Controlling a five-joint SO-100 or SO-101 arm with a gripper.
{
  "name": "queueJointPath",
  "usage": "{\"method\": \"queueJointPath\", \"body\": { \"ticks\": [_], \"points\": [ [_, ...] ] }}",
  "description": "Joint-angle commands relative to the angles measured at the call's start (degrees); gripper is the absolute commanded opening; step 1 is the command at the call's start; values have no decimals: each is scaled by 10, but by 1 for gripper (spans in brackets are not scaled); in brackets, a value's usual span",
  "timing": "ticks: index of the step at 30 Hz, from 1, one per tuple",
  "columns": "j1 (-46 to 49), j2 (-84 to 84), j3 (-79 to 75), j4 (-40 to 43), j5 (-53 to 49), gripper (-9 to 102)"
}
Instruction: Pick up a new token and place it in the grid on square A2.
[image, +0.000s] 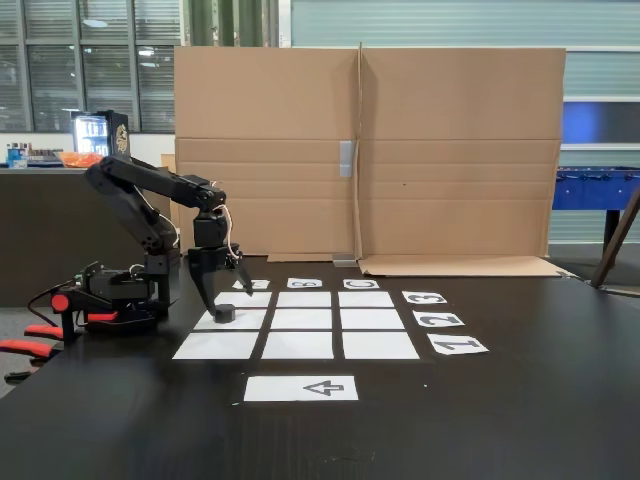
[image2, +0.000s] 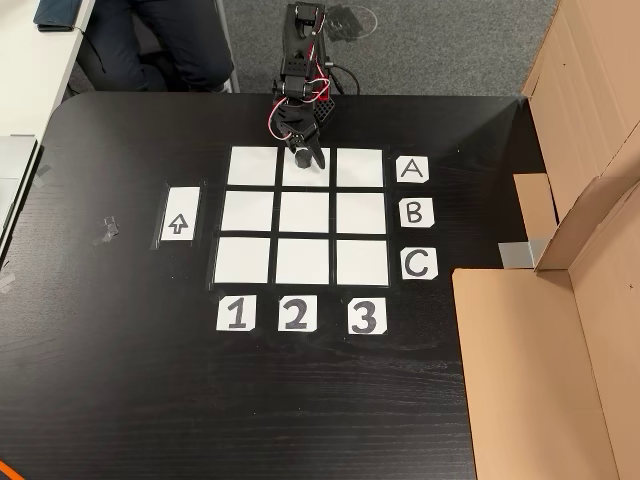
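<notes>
Black token upright on square A2, middle-left of grid.

Cardboard screen backs the black table (windows behind).

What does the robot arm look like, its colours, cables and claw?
The arm is matte black, built from blocky segments. Red and white wires loop beside its wrist. The claw has two black, tapering fingers. Orange-red clamps show at its base.
</notes>
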Motion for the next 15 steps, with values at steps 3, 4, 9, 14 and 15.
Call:
{"method": "queueJointPath", "body": {
  "ticks": [3, 4, 9, 14, 15],
  "points": [
    [16, 23, -46, 22, -5, 44],
    [18, 27, -54, 27, -4, 44],
    [20, 53, -109, 63, 8, 44],
    [7, 54, -177, 84, 32, 44],
    [-1, 54, -188, 87, 36, 44]
  ]
}}
